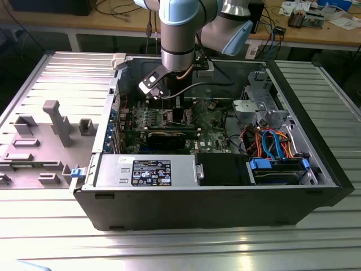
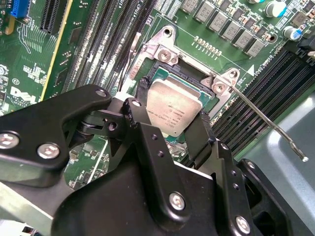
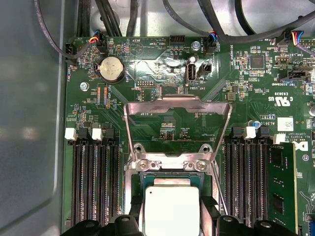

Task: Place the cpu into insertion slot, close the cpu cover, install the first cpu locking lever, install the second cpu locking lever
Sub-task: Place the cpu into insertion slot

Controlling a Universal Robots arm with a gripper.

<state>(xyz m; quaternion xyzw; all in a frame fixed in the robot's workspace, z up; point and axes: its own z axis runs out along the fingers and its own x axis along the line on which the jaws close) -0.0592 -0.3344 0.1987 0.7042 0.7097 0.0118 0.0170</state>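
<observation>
My gripper (image 2: 172,110) reaches down into the open computer case (image 1: 316,169), and in the exterior view the gripper (image 1: 168,101) hangs over the green motherboard. Its black fingers (image 2: 143,89) press on two opposite edges of the cpu (image 2: 172,105), a silver-grey square chip. The cpu (image 3: 171,209) sits level in or just above the insertion slot (image 3: 167,164), inside its silver frame (image 2: 162,49). The cpu cover (image 3: 177,103) stands swung open beyond the slot. One thin locking lever (image 2: 268,123) sticks out free to one side, and another lever (image 2: 132,51) lies along the opposite side.
Long black memory slots (image 3: 96,182) flank the socket on both sides, one holding a green module (image 3: 280,187). A coin battery (image 3: 111,69) and black cables (image 3: 118,14) lie past the cover. A black expansion card (image 1: 169,136), a power supply (image 1: 146,169) and drive bays (image 1: 276,169) fill the case.
</observation>
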